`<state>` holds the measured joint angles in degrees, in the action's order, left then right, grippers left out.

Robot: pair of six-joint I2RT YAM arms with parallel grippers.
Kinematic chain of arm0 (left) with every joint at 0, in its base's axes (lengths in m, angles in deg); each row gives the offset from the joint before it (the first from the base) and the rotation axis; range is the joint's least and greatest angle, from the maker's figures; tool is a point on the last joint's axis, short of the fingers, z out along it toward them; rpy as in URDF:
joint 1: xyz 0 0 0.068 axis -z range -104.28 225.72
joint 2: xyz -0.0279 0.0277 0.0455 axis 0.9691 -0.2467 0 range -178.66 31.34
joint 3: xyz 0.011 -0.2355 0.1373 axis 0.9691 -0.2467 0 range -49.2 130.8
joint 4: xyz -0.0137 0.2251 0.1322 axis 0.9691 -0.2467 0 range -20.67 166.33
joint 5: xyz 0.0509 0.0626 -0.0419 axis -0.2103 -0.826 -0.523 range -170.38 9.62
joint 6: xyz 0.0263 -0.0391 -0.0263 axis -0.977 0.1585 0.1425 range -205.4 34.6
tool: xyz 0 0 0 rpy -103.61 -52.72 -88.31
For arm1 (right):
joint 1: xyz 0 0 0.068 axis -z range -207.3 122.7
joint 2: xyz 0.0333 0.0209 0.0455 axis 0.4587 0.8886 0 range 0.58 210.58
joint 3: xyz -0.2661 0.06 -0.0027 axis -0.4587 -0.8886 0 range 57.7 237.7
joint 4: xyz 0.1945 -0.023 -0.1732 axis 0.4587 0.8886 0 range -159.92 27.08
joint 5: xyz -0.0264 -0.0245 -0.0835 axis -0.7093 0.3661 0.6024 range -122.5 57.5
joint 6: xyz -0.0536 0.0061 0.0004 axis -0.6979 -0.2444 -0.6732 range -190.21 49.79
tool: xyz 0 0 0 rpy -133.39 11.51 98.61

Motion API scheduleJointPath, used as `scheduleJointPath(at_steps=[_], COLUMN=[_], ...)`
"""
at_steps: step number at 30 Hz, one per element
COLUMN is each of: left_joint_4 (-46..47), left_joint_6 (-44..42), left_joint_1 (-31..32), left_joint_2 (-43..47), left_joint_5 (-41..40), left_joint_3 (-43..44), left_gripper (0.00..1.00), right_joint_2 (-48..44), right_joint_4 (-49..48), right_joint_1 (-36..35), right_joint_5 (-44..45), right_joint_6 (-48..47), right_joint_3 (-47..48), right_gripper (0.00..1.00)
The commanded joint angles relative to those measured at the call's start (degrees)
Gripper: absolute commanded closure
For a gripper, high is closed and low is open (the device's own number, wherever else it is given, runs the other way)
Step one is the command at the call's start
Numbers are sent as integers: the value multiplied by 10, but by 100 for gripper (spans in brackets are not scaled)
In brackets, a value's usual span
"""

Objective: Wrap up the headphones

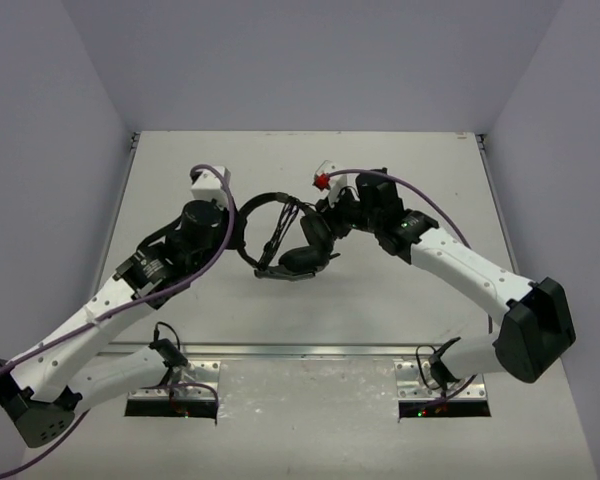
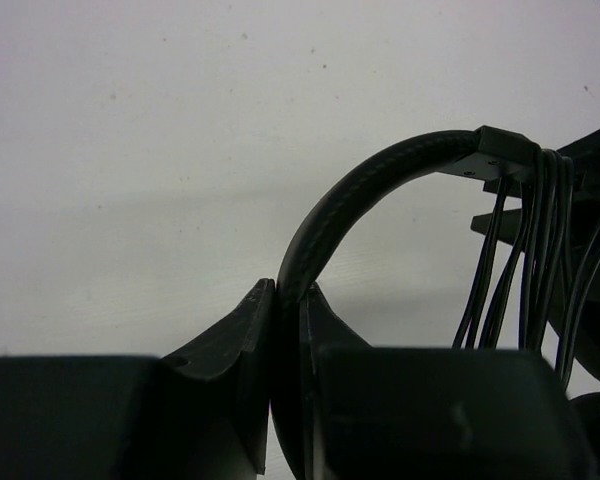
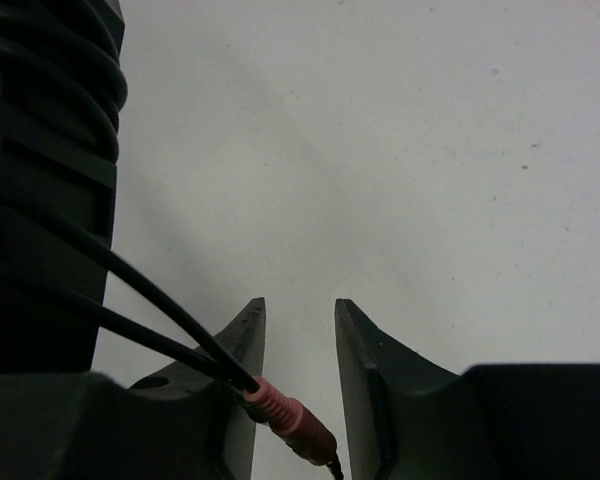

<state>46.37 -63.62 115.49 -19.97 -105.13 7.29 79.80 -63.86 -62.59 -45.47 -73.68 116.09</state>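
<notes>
Held above the middle of the pale grey table (image 1: 400,300), the black over-ear headphones (image 1: 305,258) look light and springy. The left gripper (image 2: 287,290) is clamped on the stiff padded headband (image 2: 360,188), a sound hold. The thin, limp dark cable (image 2: 540,250) loops around it. The right gripper (image 3: 298,305) stands apart, with the slippery reddish plug (image 3: 280,408) lying unpinched between its jaws.

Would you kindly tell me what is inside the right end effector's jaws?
A reddish plug on the headphones' thin cable lies between the right end effector's spread fingers, close beside one of them. Its tip is cut off by the picture's edge.
</notes>
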Motion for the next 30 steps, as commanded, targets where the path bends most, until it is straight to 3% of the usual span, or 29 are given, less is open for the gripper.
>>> scheduleJointPath(at_steps=[1, 3, 5, 7, 10, 13, 17, 18, 19, 20, 23, 27, 30], left_joint_4=[44, 47, 61, 77, 89, 90, 92, 96, 103, 127, 196, 292, 370], left_joint_6=[-10, -3, 9, 11, 5, -2, 12, 12, 11, 7, -50, -81, -122], left_joint_1=[-20, -61, -122, -145, -162, -180, -265, -285, -319, -335, -379, -433, -435], left_joint_2=[-36, -48, -64, -75, -98, -127, -178, -200, -210, -222, -270, -362, -412], left_joint_5=[61, 83, 127, 149, 153, 147, 140, 157, 163, 168, 218, 385, 400], left_joint_3=[38, 35, 24, 17, 24, 35, 42, 44, 49, 49, 53, 52, 48], left_gripper=[100, 100, 100, 100, 100, 100, 100, 100, 100, 100, 100, 100, 100], right_joint_2=[10, 18, 19, 13, 10, 11, 7, 2, -9, -17, -63, -121, -152], right_joint_4=[-25, -25, -28, -46, -57, -56, -25, -13, -6, -4, -12, -54, -57], right_joint_1=[40, 56, 73, 87, 113, 135, 144, 144, 144, 144, 144, 138, 131], right_joint_5=[-78, -82, -88, -82, -70, -42, 29, 31, 28, 26, 7, -51, -85], right_joint_6=[56, 83, 106, 129, 165, 191, 231, 238, 241, 245, 263, 295, 306], right_joint_3=[-7, -18, -44, -68, -108, -137, -152, -155, -158, -168, -204, -264, -287], right_gripper=[63, 54, 50, 47, 38, 36, 29, 23, 5, 2, 1, 1, 1])
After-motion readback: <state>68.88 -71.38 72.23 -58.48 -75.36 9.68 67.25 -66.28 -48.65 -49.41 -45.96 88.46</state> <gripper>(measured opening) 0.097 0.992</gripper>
